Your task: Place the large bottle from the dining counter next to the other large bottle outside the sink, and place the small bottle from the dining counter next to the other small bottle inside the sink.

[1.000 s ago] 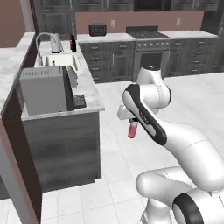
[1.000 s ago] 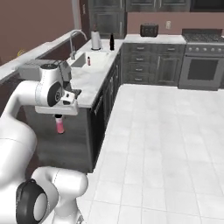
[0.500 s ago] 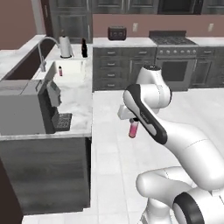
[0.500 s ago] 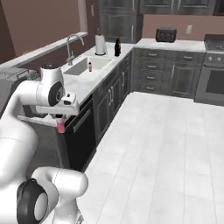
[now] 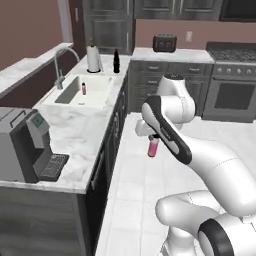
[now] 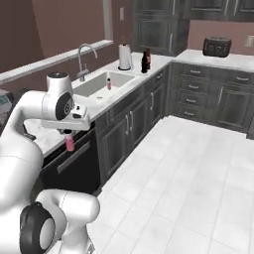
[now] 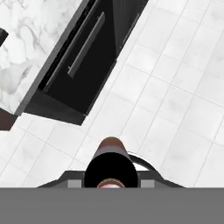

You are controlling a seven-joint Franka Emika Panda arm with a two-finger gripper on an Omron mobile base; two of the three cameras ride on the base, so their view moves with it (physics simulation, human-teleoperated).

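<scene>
The two-finger gripper (image 5: 152,141) is clamped on the tiny pink-red small bottle (image 5: 153,148), hanging upright over the white floor tiles beside the marbled counter's (image 5: 85,134) edge, apart from the white sink (image 5: 97,95).

Gripper (image 6: 69,134) closed on the small bottle (image 6: 70,143), which hangs upright below it, out in front of the dark cabinet face, nearer the camera than the sink (image 6: 97,85). Inside the sink, by its far wall, another small pink bottle (image 6: 108,84), upright. Beyond the sink on the marbled counter: a white paper-towel roll (image 6: 125,57), then the other large bottle (image 6: 144,62) and the large bottle (image 6: 148,58) close together. Curved steel tap (image 6: 82,58) behind the sink. Toaster (image 6: 217,46) far right of the sink.
</scene>
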